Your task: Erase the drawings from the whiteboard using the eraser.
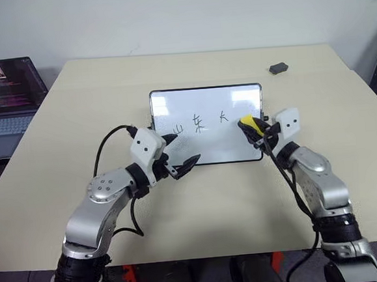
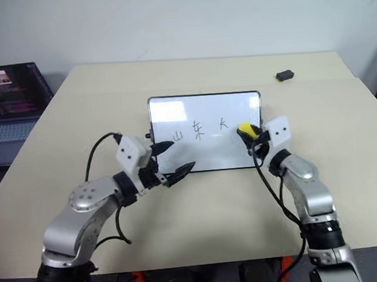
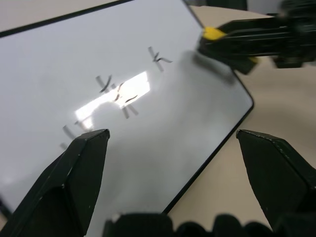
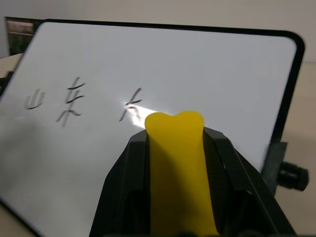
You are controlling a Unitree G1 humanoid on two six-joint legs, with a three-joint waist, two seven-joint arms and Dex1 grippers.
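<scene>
I have the right gripper point(image 1: 253, 128) clamped on the eraser point(image 4: 176, 163) at the whiteboard point(image 1: 238, 104), drawings point(image 1: 200, 125) in a row off its left, left gripper point(image 1: 180, 153) open, nearer them.

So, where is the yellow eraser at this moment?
The eraser is clamped in the right end effector, in front of the right part of the whiteboard, just right of the last of the drawings.
</scene>
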